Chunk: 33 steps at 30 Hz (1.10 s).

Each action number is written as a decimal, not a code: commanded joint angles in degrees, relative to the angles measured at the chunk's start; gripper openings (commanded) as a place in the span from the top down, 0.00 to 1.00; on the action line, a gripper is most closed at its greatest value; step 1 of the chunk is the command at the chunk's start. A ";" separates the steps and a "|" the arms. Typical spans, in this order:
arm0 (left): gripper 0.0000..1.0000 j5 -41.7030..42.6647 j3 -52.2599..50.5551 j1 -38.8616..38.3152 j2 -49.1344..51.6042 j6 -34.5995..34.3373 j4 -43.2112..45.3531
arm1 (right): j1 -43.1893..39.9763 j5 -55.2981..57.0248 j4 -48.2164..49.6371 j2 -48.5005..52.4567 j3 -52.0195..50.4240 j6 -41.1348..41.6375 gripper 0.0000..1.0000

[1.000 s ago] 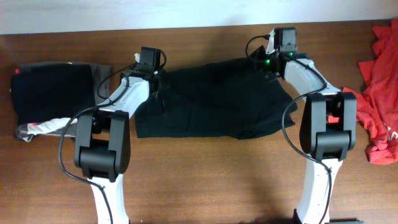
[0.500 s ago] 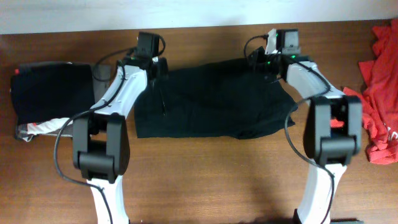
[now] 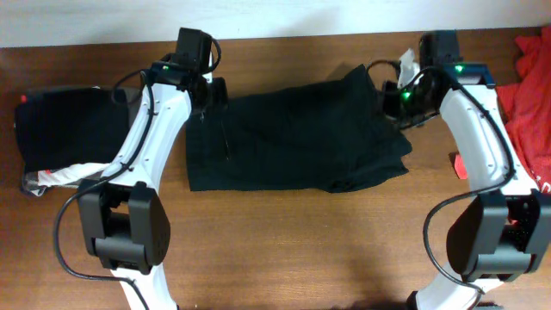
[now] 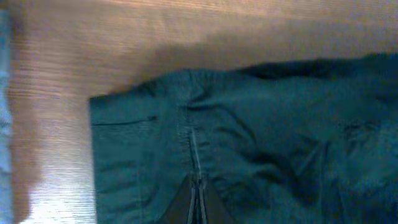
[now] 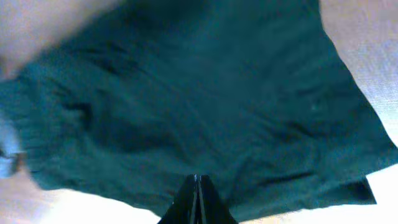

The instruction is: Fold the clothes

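The large black garment (image 3: 293, 138) lies spread across the middle of the table, its far edge rumpled. My left gripper (image 3: 211, 96) is at the garment's far left corner. In the left wrist view its jaws (image 4: 196, 186) are shut, empty above the dark fabric (image 4: 261, 124). My right gripper (image 3: 394, 96) is at the far right corner. Its jaws (image 5: 198, 180) are shut and empty above the fabric (image 5: 186, 93), and that corner lies on the table.
A folded black piece (image 3: 73, 129) sits at the left on a grey garment with a white stripe (image 3: 60, 176). Red-orange clothes (image 3: 523, 86) are heaped at the right edge. Bare wooden table (image 3: 284, 250) lies in front of the garment.
The right jaws opened and then shut at the garment's far right corner, and that arm swung right. The left wrist moved toward the table's far edge. The far right corner of the garment stayed on the table.
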 commanded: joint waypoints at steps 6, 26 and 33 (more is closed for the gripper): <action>0.94 2.75 -5.66 -1.18 3.87 0.63 2.29 | 0.57 3.69 12.98 2.58 -17.51 -0.17 0.96; 1.00 2.99 -2.14 -1.14 6.25 0.68 1.49 | 0.13 3.87 8.83 -0.04 -25.22 -1.55 0.96; 1.00 13.05 1.07 -1.31 4.31 0.63 8.87 | 0.17 2.51 3.13 -2.78 -10.14 -2.97 0.96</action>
